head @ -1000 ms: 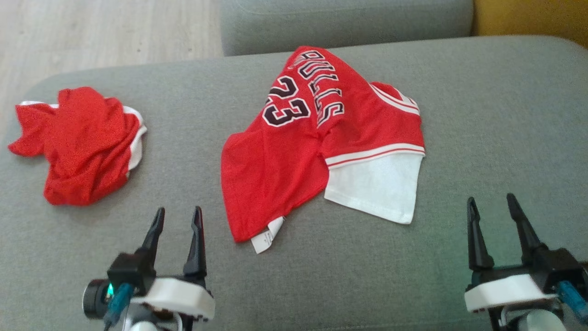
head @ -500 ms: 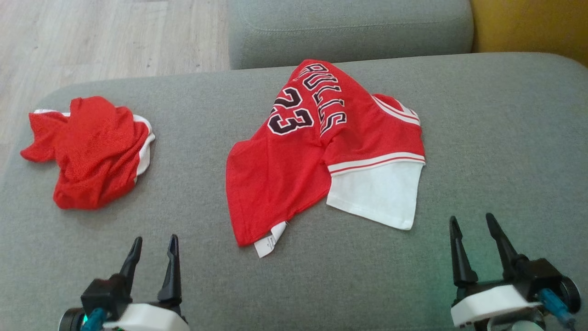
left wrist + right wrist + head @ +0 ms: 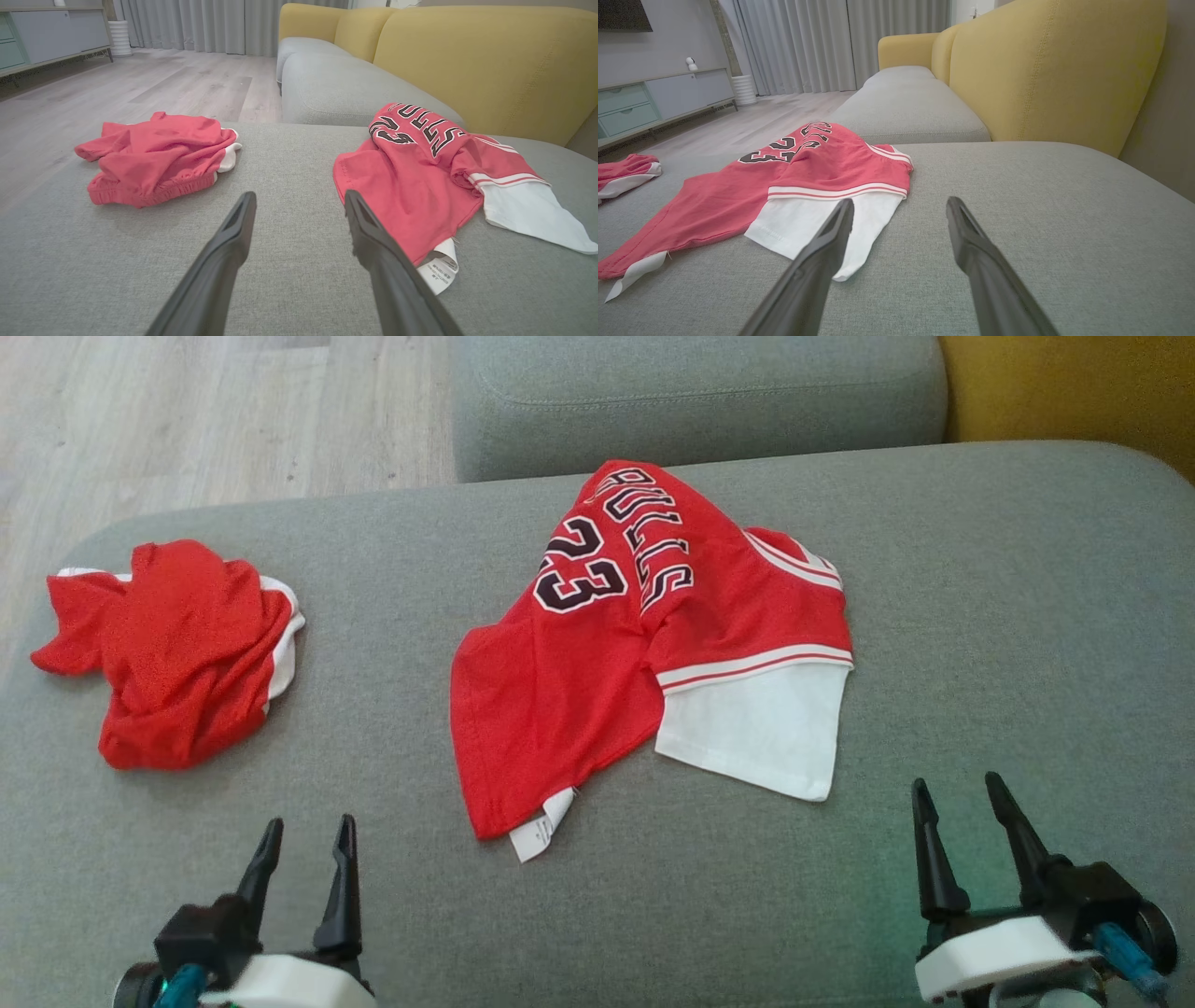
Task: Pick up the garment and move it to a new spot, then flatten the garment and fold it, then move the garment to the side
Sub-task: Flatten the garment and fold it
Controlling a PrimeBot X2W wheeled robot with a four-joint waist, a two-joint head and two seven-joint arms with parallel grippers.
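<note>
A crumpled red garment (image 3: 579, 709), a jersey with black "23" lettering and a white sleeve, lies in the middle of the grey sofa seat (image 3: 980, 616). A white label sticks out at its near edge. My left gripper (image 3: 310, 823) hovers open at the near left, short of the jersey's near corner, with nothing between its fingers. In the left wrist view the left gripper (image 3: 299, 196) points between the two red cloths, the jersey (image 3: 411, 196) to its right. My right gripper (image 3: 958, 781) is open at the near right. In the right wrist view the right gripper (image 3: 900, 202) sits just past the jersey's (image 3: 738, 191) white sleeve.
A second bunched red cloth with white trim (image 3: 177, 653) lies at the seat's left end. Another grey cushion (image 3: 700, 392) adjoins at the back, with the yellow backrest (image 3: 1074, 392) to the right. Wooden floor (image 3: 187, 411) lies beyond the left edge.
The head camera has shifted, so the whole scene sits lower. Both open grippers have drawn back toward the view's bottom edge. Neither cloth has moved on the seat.
</note>
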